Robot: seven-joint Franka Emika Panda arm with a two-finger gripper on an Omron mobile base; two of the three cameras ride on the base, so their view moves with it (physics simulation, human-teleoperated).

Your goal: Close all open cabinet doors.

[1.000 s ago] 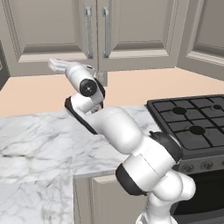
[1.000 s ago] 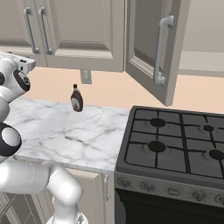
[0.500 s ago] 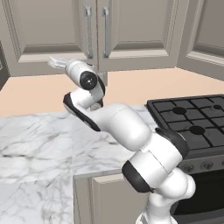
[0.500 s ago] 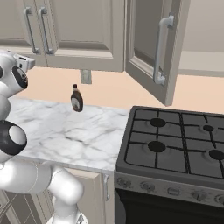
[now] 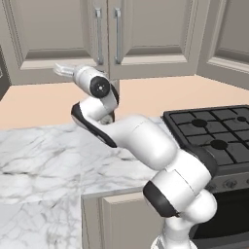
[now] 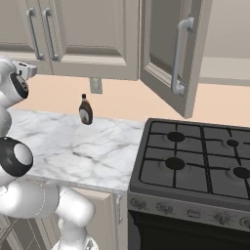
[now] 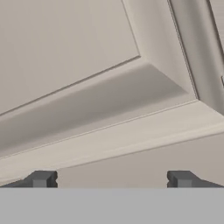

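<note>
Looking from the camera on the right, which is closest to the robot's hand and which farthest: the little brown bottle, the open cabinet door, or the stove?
1. Brown bottle, on the counter, nearest the hand at the left edge.
2. Open cabinet door, hanging past the bottle.
3. Stove, farthest right.

Both base views look forward over one marble counter (image 5: 39, 160); hand view faces, seemingly very close, a cabinet door (image 7: 65, 43).

White arm (image 5: 141, 141) raised high, wrist bent left, jaws spread apart
</note>
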